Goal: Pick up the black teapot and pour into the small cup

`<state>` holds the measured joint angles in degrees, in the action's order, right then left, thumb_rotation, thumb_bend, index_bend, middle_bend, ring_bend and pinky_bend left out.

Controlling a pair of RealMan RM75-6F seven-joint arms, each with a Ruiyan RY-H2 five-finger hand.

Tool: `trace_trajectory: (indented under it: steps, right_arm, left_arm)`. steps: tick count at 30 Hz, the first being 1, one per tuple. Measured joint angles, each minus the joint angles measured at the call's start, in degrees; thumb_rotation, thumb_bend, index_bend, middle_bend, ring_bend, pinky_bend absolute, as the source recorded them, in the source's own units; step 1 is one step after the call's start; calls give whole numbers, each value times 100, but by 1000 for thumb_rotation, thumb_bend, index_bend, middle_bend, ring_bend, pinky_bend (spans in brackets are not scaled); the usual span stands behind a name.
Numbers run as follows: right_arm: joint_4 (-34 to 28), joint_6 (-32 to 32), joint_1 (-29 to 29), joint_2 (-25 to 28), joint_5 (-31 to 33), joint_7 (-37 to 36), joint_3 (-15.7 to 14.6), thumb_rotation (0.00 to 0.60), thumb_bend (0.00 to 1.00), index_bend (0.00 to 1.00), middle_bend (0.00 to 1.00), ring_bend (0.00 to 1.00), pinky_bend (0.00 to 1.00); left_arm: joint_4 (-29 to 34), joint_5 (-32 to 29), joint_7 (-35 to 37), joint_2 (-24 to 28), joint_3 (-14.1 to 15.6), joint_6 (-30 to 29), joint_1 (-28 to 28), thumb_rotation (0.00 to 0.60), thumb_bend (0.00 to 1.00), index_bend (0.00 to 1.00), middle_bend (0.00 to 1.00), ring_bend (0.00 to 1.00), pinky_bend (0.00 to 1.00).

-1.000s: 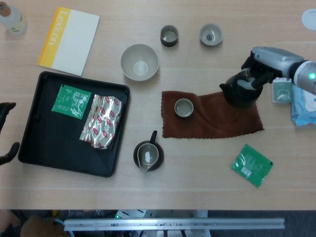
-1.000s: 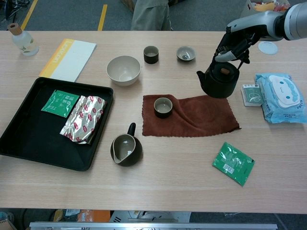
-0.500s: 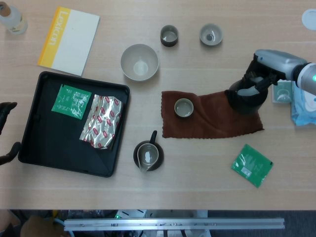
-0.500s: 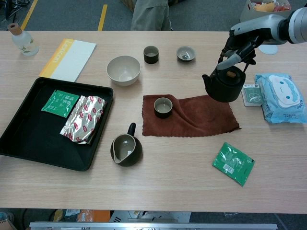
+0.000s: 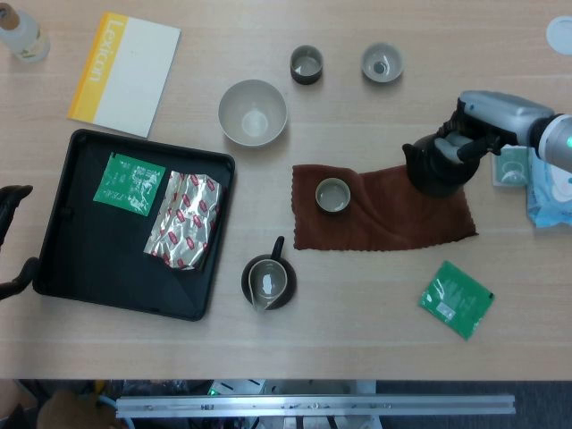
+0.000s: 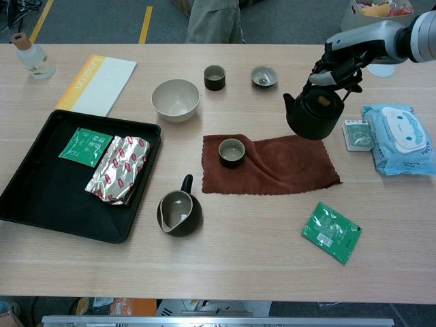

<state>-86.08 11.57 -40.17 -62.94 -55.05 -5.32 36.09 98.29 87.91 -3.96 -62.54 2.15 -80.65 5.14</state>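
The black teapot (image 6: 313,116) (image 5: 440,165) hangs a little above the right end of the brown cloth (image 6: 272,167) (image 5: 380,214), spout to the left. My right hand (image 6: 335,68) (image 5: 471,136) holds it by the handle from above. A small dark cup (image 6: 231,152) (image 5: 332,195) stands on the cloth's left part, well left of the teapot. At the head view's left edge my left hand (image 5: 11,237) shows only dark fingertips beside the tray, with nothing in them.
A black tray (image 6: 41,197) with packets lies at left. A dark pitcher (image 6: 178,212) stands in front of the cloth. A bowl (image 6: 175,99) and two cups (image 6: 214,77) (image 6: 263,75) stand behind. Wipes (image 6: 395,136), a small packet (image 6: 356,134) and a green sachet (image 6: 332,231) lie right.
The teapot swung slightly right and then back left in my right hand, and now hangs about as high as before over the cloth's right end. The left hand stayed still.
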Motion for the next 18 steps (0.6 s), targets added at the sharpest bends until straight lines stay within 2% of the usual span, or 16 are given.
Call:
trace_trajectory:
  steps: [6,7,9,11,13,15,18]
  right_arm:
    - [-2,49,39,-30,96,82,88,407,533,926,913,939,410]
    - [-1,60,40,-33,100,104,94,400,509,926,913,939,410]
    - [6,93,38,-38,116,143,98,364,392,926,913,939,410]
    - [9,86,37,-41,122,163,94,311,286,926,913,939,410]
    - [11,88,27,-39,131,167,67,230,219,926,915,940,410]
    - [14,104,15,-33,175,132,48,122,211,926,916,940,410]
    - [19,133,-6,-18,228,88,15,39,246,926,917,941,410]
  left_arm:
    - [-7,-13,6,2,-3,0,-2,600,288,111,179,161,171]
    - [-11,-19,7,2,-2,1,-3,600,288,111,181,161,171]
    - [-14,-30,7,2,-4,-4,-8,600,288,111,185,161,171]
    - [-15,-29,8,0,0,-7,-14,600,288,112,185,161,171]
    - [-15,-26,10,-3,1,-10,-15,600,288,113,185,161,171]
    - [-14,-21,8,-3,4,-11,-16,600,288,113,185,161,171]
    - [-14,-15,6,-5,10,-12,-19,600,288,113,185,161,172]
